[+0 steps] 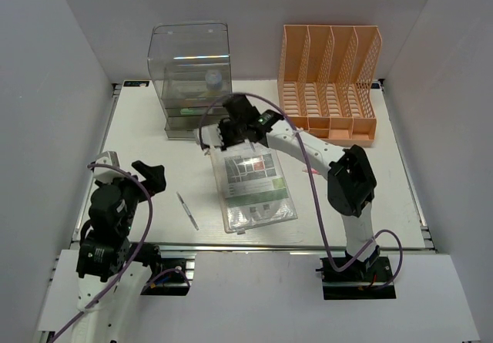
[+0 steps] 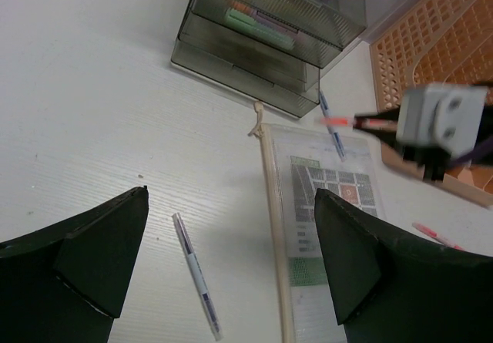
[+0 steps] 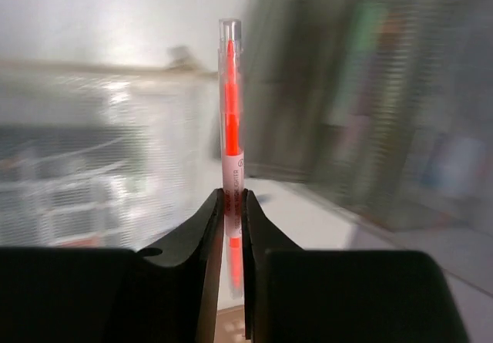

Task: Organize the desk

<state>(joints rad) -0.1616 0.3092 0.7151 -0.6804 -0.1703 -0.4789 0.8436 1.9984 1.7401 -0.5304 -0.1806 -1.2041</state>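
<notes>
Under both arms lies the desk [image 1: 146, 131], a white, faintly ribbed rectangle with a metal rail [image 1: 254, 247] along its near edge and its long axis running left to right. At the back stand a clear drawer box [image 1: 190, 77] and an orange file rack [image 1: 330, 81]. A plastic sleeve [image 1: 254, 189] lies mid-desk. The left gripper [image 2: 231, 196] gapes wide, holding nothing. The right wrist view shows what the top view hides: the right gripper [image 3: 233, 196], narrow, pinching an orange pen [image 3: 231, 112]. A white pen [image 1: 187, 210] lies left of the sleeve.

The desk [image 1: 139, 127] is white and faintly ribbed, the file rack [image 1: 327, 81] orange and latticed, the drawer box [image 1: 189, 73] smoky clear, the pen [image 3: 231, 127] neon orange inside a clear barrel.
</notes>
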